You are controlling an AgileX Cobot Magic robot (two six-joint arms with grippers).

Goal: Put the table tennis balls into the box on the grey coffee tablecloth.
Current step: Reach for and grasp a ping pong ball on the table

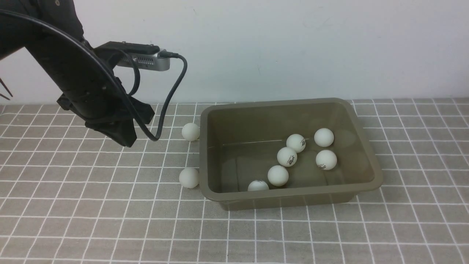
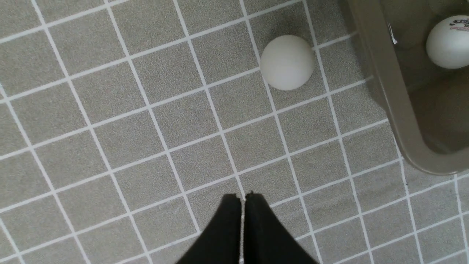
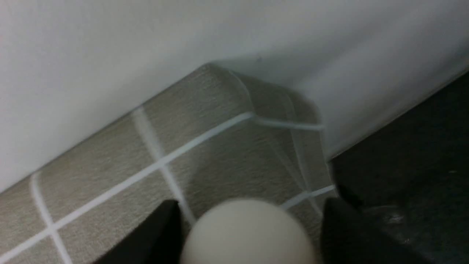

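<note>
1. White ball (image 3: 249, 231) sits squarely between the right gripper's (image 3: 251, 203) fingers (image 3: 161, 234). They are spread, one on each side, and not visibly pressing on it.
2. It lies on the grey coffee tablecloth (image 3: 205, 146), at a corner of the cloth against the wall (image 3: 110, 55).
3. As a sphere it has no long axis and no heading, so I judge that closing straight on it suits.
4. My left gripper (image 2: 243, 196) is closed on nothing. Two balls (image 1: 191, 131) (image 1: 188, 178) just beside the box's (image 1: 289, 194) left wall are nearer that arm, and six balls (image 1: 287, 156) lie inside.
</note>
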